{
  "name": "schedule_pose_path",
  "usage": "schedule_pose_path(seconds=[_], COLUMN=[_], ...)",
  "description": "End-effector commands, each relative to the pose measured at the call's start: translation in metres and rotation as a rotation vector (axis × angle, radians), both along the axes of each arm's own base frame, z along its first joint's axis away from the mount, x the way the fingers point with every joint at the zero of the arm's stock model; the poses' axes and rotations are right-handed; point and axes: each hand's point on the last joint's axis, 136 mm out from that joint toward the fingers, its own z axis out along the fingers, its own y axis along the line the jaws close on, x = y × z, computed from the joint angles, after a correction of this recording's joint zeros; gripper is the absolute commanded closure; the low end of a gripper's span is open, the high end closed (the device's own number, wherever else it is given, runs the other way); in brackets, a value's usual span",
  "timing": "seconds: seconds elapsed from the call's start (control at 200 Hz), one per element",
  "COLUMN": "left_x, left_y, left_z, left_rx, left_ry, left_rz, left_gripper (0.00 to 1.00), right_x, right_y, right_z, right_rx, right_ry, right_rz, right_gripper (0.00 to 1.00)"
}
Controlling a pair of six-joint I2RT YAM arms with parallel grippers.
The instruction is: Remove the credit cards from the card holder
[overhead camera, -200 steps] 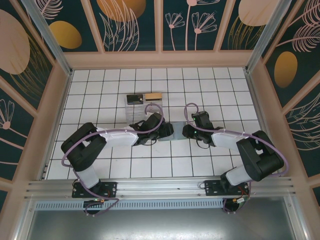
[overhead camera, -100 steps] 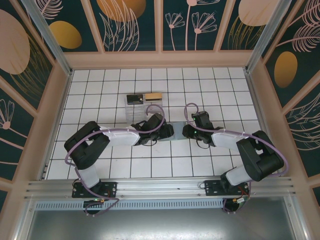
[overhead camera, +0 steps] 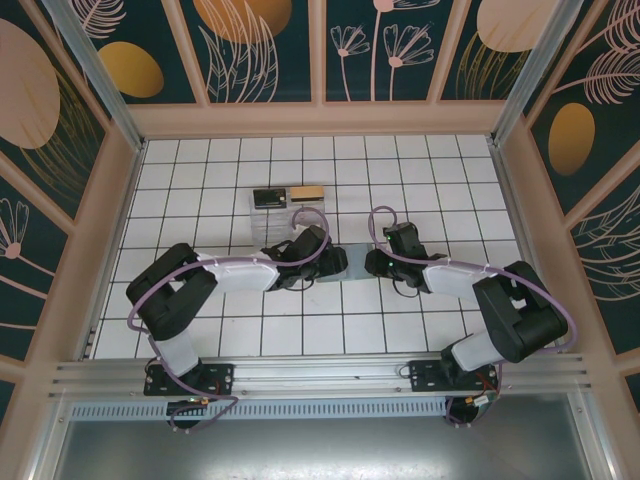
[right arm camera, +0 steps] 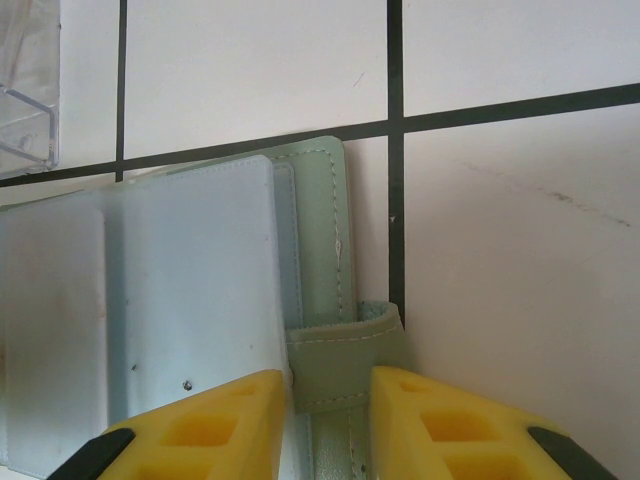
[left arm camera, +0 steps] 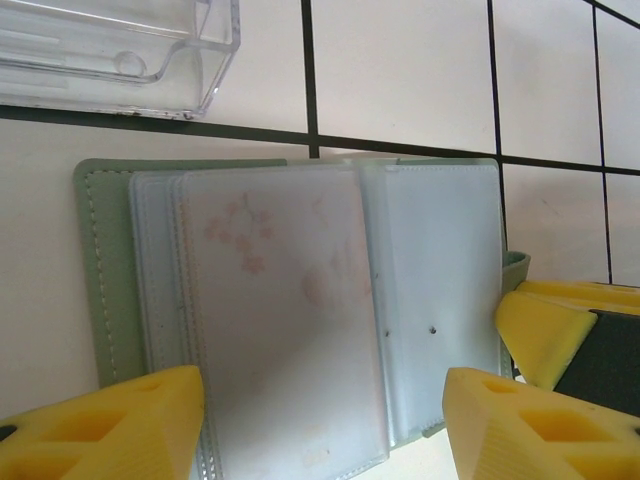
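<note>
The grey-green card holder point(overhead camera: 347, 262) lies open on the tiles between both grippers. In the left wrist view its frosted sleeves point(left arm camera: 270, 300) face up, and a pale card with faint pink marks shows through one. My left gripper point(left arm camera: 320, 425) is open, its yellow fingers point(left arm camera: 120, 430) straddling the sleeves from above. My right gripper point(right arm camera: 328, 395) is partly open at the holder's strap point(right arm camera: 345, 360) at its right edge. A tan-gold credit card point(overhead camera: 307, 192) rests on the clear plastic box point(overhead camera: 272, 215) behind the holder.
The clear plastic box point(left arm camera: 110, 55) stands just beyond the holder's far edge, with a dark card point(overhead camera: 268, 198) on it too. White tiled floor point(overhead camera: 420, 180) stretches round about, bounded by wooden walls point(overhead camera: 320, 118).
The left arm's elbow has shifted slightly. Both grippers and the card holder stay where they were.
</note>
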Motion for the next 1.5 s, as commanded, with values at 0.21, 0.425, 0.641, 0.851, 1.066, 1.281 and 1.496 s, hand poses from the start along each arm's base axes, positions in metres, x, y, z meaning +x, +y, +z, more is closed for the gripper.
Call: schedule_pose_path(seconds=[0.21,0.425,0.641,0.851,1.066,1.281,1.496], left_x=[-0.002,-0.004,-0.003,-0.005,-0.003,-0.003,0.001], left_y=[-0.009,-0.017,-0.029,-0.034,-0.034,-0.026,-0.011], left_z=[-0.008,-0.004,0.005,0.003,0.014,0.024,0.049], left_rx=[0.001,-0.038,-0.083,-0.103,-0.107,-0.097,-0.092], left_ry=[0.021,0.019,-0.003,0.010,-0.018,-0.048,-0.119], left_rz=[-0.032,-0.056,-0.091,-0.108,-0.111,-0.101,-0.058], left_gripper=[0.35,0.34,0.24,0.22,0.07,0.01,0.02], right_x=[-0.015,-0.016,-0.017,-0.017,-0.017,-0.010,0.004], right_y=[0.002,0.001,0.002,0.002,0.002,-0.004,-0.019], right_z=[-0.013,-0.014,-0.016,-0.016,-0.015,-0.001,0.040], right_rx=[0.008,0.009,0.014,0.013,0.014,0.004,-0.006], right_ry=[0.062,0.064,0.067,0.066,0.062,0.008,-0.124], right_rz=[0.013,0.010,0.011,0.010,0.008,-0.025,-0.083], right_gripper=[0.69,0.69,0.69,0.69,0.69,0.66,0.63])
